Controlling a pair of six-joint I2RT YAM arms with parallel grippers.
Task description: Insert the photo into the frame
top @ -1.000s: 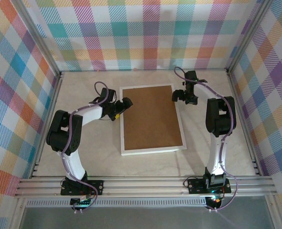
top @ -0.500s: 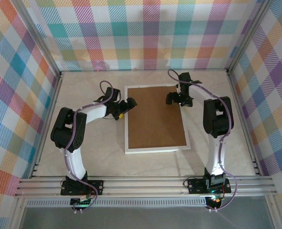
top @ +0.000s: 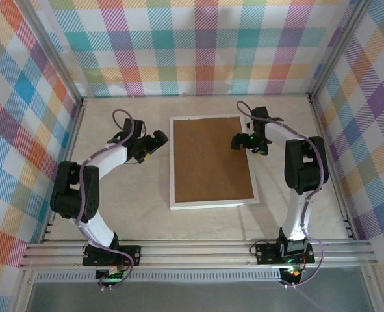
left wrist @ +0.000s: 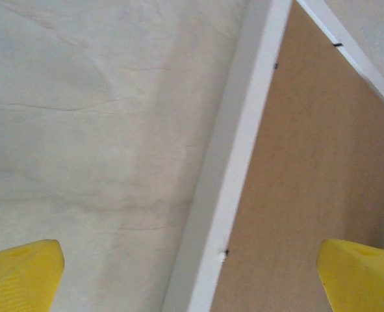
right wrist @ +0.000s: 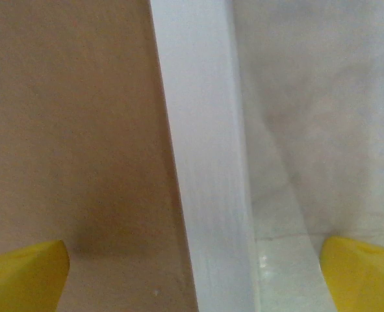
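Note:
The frame (top: 211, 162) lies flat mid-table with its brown backing board facing up inside a narrow white border. The photo is out of view. My left gripper (top: 158, 139) hovers open just off the frame's left edge. In the left wrist view the white border (left wrist: 237, 169) runs between the yellow fingertips (left wrist: 19, 273), which hold nothing. My right gripper (top: 238, 142) is open over the frame's right edge near the far end. In the right wrist view the white border (right wrist: 204, 162) lies between its yellow fingertips (right wrist: 360, 273), which are wide apart.
The pale table (top: 127, 201) is walled by plaid panels on three sides, with aluminium posts at the corners. A metal rail (top: 192, 250) carrying both arm bases runs along the near edge. Open tabletop lies left, right and in front of the frame.
The frame has slid slightly to the right. My left gripper first followed its left edge, then pulled back left. The right gripper has shifted a little nearer along the right edge.

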